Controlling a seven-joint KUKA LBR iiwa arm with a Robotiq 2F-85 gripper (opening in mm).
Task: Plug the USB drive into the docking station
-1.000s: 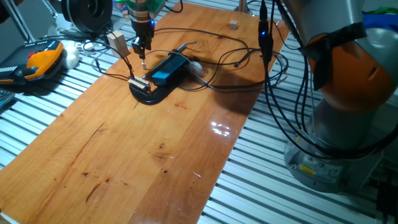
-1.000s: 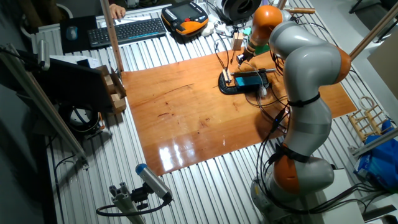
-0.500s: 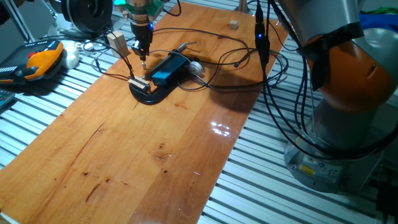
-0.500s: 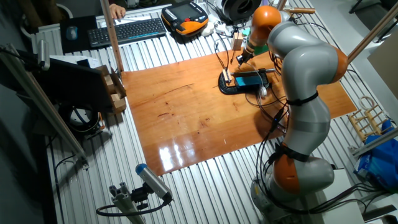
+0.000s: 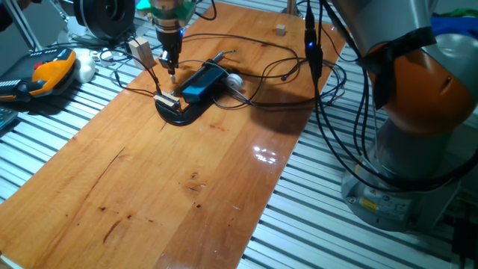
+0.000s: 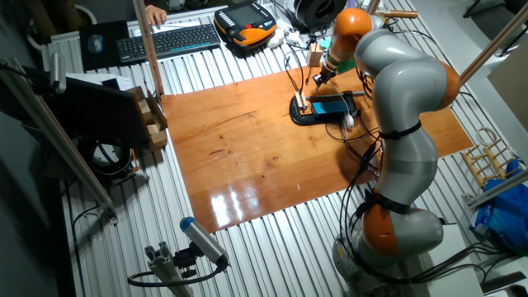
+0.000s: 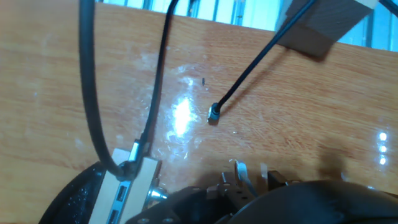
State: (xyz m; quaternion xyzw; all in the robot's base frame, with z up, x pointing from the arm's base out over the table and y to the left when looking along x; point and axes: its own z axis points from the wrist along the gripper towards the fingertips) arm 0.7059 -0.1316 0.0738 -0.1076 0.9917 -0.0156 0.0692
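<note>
- Your pincer (image 5: pixel 172 69) hangs just behind the docking station (image 5: pixel 202 84), above the surface (image 5: pixel 194 179)
- It looks closed on the USB drive (image 5: pixel 172 75), a tiny pale bit at its tip
- The stick could miss the slot or go in tilted and jam, because the slot is small
- The thin black cables (image 5: pixel 254 52) lie close and could snag
- The hand view shows a pale plug (image 7: pixel 134 183) with slots; the fixed views show the blue box, which the hand view does not

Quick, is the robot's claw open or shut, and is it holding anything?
Claw: mostly shut; it hangs above the docking station, gripping a small pale stick at its tip.
</note>
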